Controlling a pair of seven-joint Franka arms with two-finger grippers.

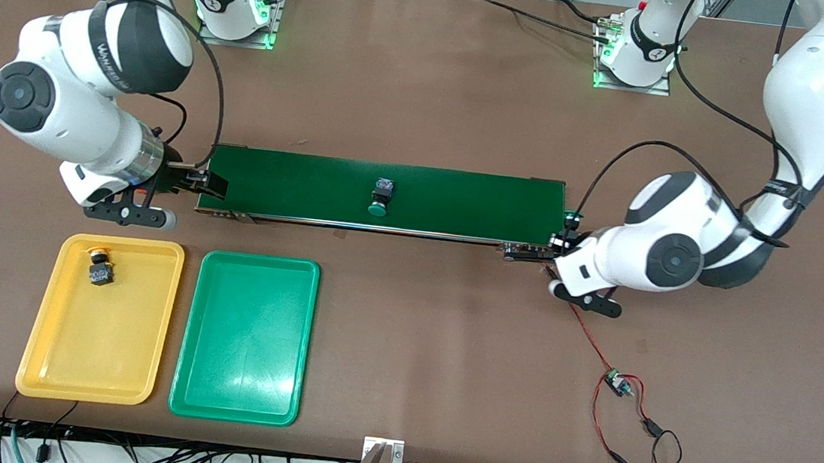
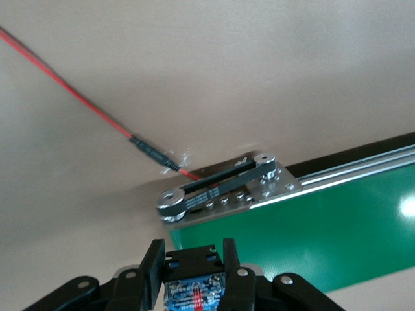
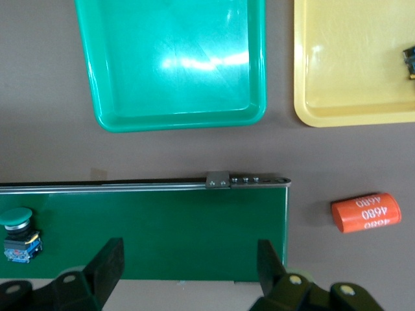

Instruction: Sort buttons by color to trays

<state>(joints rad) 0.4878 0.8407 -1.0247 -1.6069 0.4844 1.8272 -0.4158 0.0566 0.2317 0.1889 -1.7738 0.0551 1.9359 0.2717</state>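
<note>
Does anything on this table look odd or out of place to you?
One thing: a green-capped push-button switch lies tipped on its side, alone, midway along the long dark-green conveyor belt. The shallow green plastic tray holds nothing, while the yellow plastic tray has a yellow-capped switch, also toppled.

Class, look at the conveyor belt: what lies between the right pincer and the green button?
Only bare belt. The right wrist view shows the open right pincer over the belt's end and the green button farther along, nothing between.
</note>
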